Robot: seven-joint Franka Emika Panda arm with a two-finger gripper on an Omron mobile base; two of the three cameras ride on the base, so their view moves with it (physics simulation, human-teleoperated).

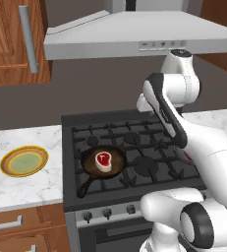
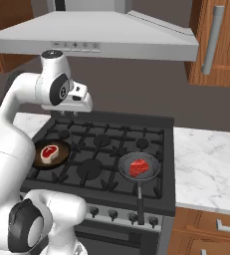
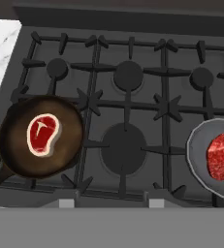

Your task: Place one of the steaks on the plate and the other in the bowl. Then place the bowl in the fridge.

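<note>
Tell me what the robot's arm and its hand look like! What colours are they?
The arm is made of fat, rounded, shiny white parts, like smooth tubes joined together. The joints between them are dark grey or black rings and caps. At its end sits a boxy white hand, the gripper, with a small dark patch on its side. Its fingers are small and dark. No cables can be seen.

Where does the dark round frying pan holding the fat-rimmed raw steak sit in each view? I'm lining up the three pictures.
Left base view: the dark round frying pan sits on the stove's front left, its handle towards the knobs.
Right base view: at the left edge, partly behind the white arm.
Hand view: lower left, handle running off the left edge.
Shared landmark: the large centre burner of the black gas stove, just right of the pan.
</note>
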